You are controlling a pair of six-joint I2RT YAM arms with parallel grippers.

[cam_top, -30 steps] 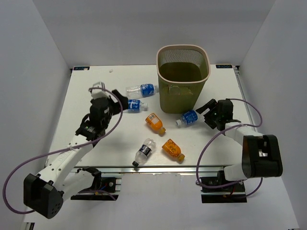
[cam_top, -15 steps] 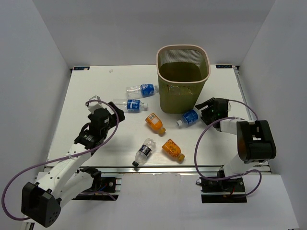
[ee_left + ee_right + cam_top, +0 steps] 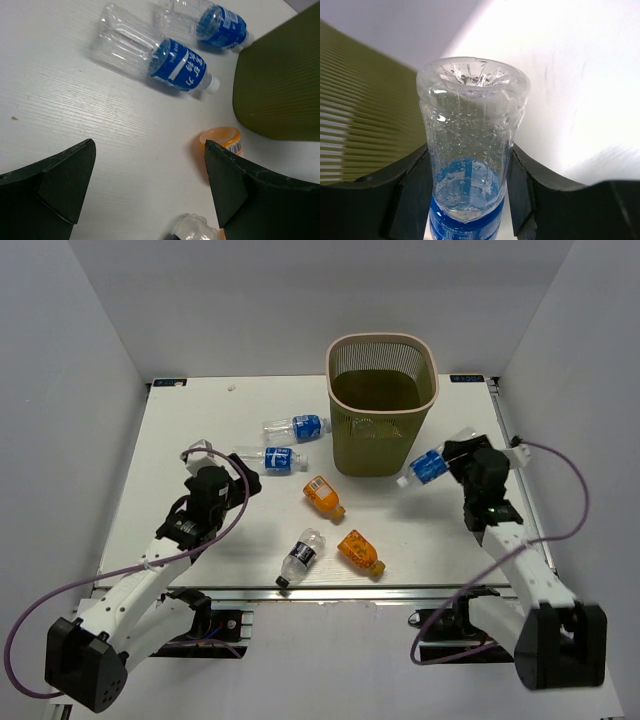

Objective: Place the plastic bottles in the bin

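White table: right pincer clamps 1 blue-label bottle beside bin.

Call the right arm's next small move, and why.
Probably lift the blue-label bottle and swing it left until it is over the bin opening, then release. The right jaws are shut on the bottle's body, and the top view shows it beside the bin's right wall, outside the rim, so opening now would likely drop it back on the table.
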